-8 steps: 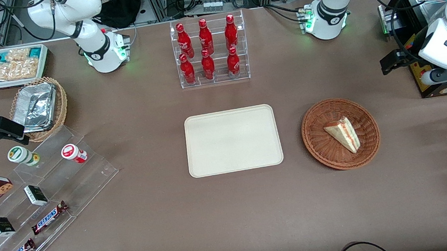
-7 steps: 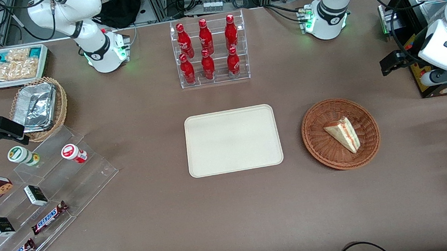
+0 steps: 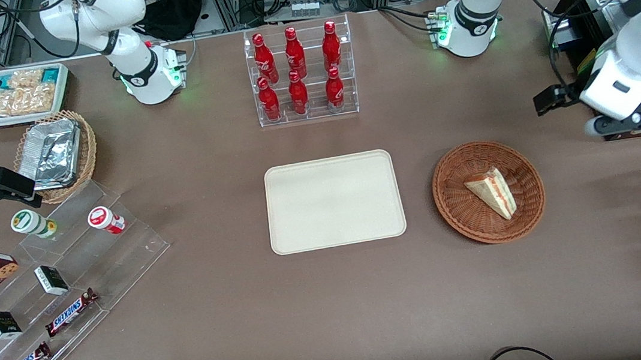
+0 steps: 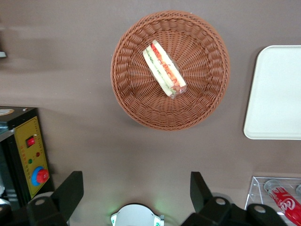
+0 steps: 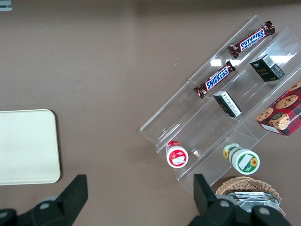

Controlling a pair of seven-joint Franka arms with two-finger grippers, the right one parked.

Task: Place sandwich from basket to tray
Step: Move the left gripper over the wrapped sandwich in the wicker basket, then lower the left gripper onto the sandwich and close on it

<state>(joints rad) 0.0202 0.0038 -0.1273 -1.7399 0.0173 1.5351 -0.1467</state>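
Nearing basket (image 3: 488, 191), end effector (image 4: 136, 188) advanced.

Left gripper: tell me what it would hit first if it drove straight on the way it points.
Likely bare brown table. The left gripper, open, points down at tabletop just outside the round reddish-brown wicker basket, not at the triangular white-bread sandwich. Depth is uncertain.

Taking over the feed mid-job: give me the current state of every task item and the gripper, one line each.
sandwich: lying in the basket, untouched.
basket: on the table beside the tray, holding only the sandwich.
tray: flat on the table, nothing on it.
gripper: jaws wide open, holding nothing, hanging above the table short of the basket, toward the working arm's end.
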